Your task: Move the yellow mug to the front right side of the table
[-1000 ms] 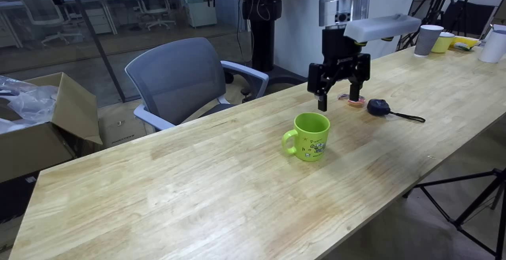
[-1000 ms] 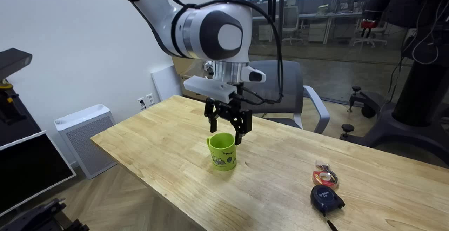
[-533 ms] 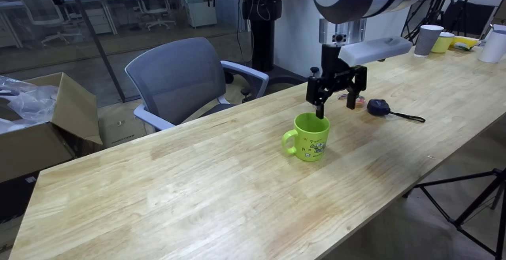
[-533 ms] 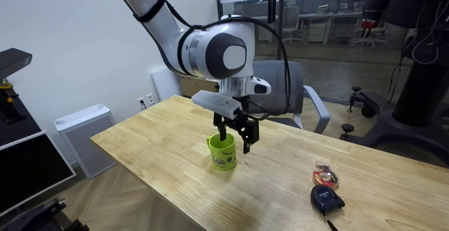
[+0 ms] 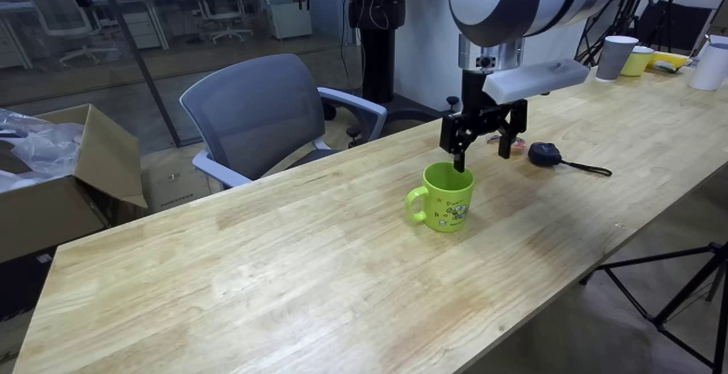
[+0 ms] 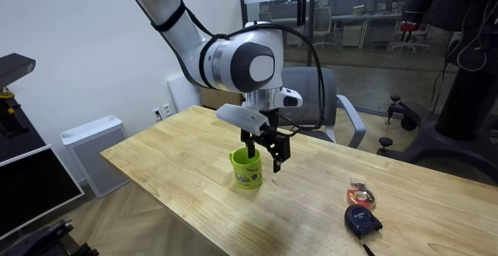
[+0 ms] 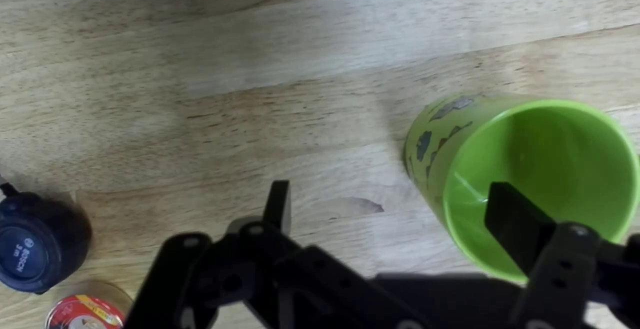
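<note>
Finding the yellow mug (image 5: 445,203) nearest in an exterior view, standing upright on the table (image 5: 256,271) and pointing its handle to nine o'clock, with twelve at the top. Hovering at one o'clock from it with the gripper (image 5: 482,163), spreading its fingers apart and crossing the mug's mouth with one fingertip; cannot tell whether above or inside. Noting the tape measure (image 5: 544,154) at two o'clock, near the red roll (image 5: 518,145); seeing the grey cup (image 5: 616,58) farther off, towards two.
</note>
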`<state>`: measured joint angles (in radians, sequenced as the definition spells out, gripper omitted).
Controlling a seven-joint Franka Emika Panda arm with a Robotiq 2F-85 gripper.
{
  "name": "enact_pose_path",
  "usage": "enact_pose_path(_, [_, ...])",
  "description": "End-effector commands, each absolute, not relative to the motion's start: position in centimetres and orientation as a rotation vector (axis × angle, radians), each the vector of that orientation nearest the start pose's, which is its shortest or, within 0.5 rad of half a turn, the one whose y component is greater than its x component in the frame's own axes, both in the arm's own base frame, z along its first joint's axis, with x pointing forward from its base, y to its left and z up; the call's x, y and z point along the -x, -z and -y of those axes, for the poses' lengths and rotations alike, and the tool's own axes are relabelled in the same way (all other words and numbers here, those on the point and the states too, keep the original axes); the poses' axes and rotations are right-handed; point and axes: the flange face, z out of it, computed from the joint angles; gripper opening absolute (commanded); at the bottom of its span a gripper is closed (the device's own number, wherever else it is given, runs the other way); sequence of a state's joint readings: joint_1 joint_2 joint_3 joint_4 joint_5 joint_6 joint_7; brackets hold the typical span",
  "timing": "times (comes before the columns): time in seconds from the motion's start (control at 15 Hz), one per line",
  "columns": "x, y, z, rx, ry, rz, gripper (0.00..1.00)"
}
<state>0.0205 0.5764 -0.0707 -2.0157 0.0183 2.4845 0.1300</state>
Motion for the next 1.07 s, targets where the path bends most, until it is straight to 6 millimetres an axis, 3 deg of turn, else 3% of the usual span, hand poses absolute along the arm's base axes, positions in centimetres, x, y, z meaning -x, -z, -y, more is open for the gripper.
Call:
enact_pose_path(0.0, [-59.6, -15.0, 1.5, 3.172, -0.156, -0.319, 1.0])
enact_pose_path(0.6, [-59.3, -12.0, 0.2, 3.186, -0.223, -0.309, 1.0])
enact_pose_path(0.67, [-59.3, -11.7, 0.2, 3.187, -0.225, -0.307, 0.75])
enact_pose_path(0.73, [-59.3, -11.4, 0.3, 3.188, -0.232, -0.307, 0.73])
enact_pose_path(1.0, [-58.9, -10.1, 0.3, 3.205, -0.263, -0.306, 0.45])
